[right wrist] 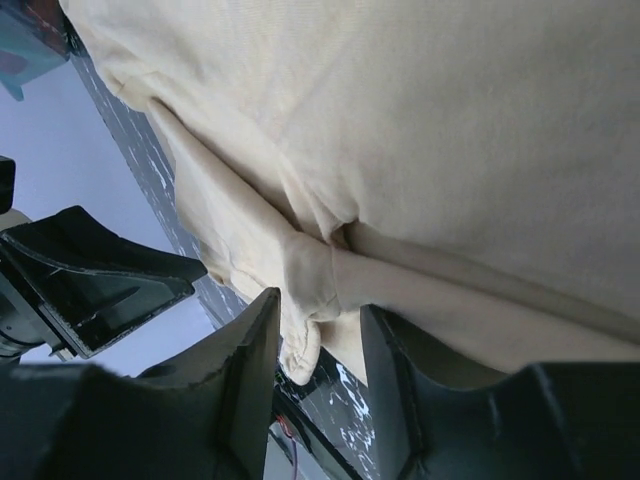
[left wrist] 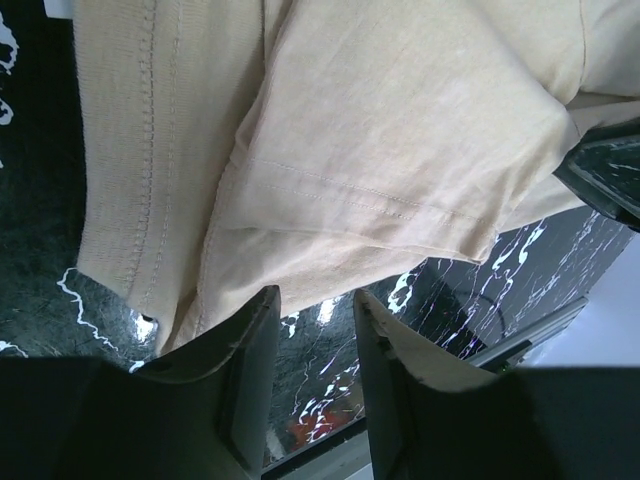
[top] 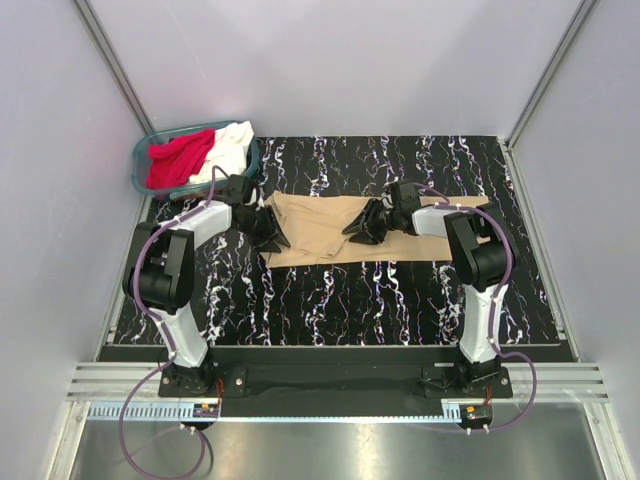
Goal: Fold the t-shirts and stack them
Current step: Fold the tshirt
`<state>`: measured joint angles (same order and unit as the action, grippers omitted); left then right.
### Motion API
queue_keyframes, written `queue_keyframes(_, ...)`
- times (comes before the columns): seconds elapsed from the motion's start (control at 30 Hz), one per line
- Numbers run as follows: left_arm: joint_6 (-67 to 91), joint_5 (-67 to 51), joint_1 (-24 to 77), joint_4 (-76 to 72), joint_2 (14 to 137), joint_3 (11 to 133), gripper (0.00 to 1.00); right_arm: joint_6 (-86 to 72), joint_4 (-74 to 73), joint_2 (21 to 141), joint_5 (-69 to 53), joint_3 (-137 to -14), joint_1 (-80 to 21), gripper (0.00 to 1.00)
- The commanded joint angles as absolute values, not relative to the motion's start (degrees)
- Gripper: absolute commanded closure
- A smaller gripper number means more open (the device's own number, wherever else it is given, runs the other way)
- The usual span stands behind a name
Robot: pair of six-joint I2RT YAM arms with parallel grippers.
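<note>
At the far left corner a teal plastic basket holds a crumpled bright red cotton t-shirt and, to its right, a white cotton t-shirt. The left gripper is low over the black marble-patterned bench at the left edge of the plain tan-beige t-shirt, which lies spread across the middle of the bench. Its fingers are apart at the stitched hem, with bare bench showing between them. The right gripper is down near the middle of the shirt. Its fingers are apart around a bunched fold of tan cloth, with a gap showing beside the fold.
</note>
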<state>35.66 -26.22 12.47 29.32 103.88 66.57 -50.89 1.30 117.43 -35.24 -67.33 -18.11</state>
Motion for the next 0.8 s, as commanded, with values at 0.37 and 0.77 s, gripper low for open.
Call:
queue_keyframes(0.37, 34.0, -23.7, 12.3, 29.6, 104.1, 64.8, 0.64, -53.0, 5.4, 119.0, -36.0, -70.1, -18.7, 0.69)
queue_keyframes(0.77, 32.4, -22.2, 11.6, 30.9, 104.1, 65.8, 0.64, -53.2, 4.1, 119.1, -35.1, -71.0, -18.5, 0.8)
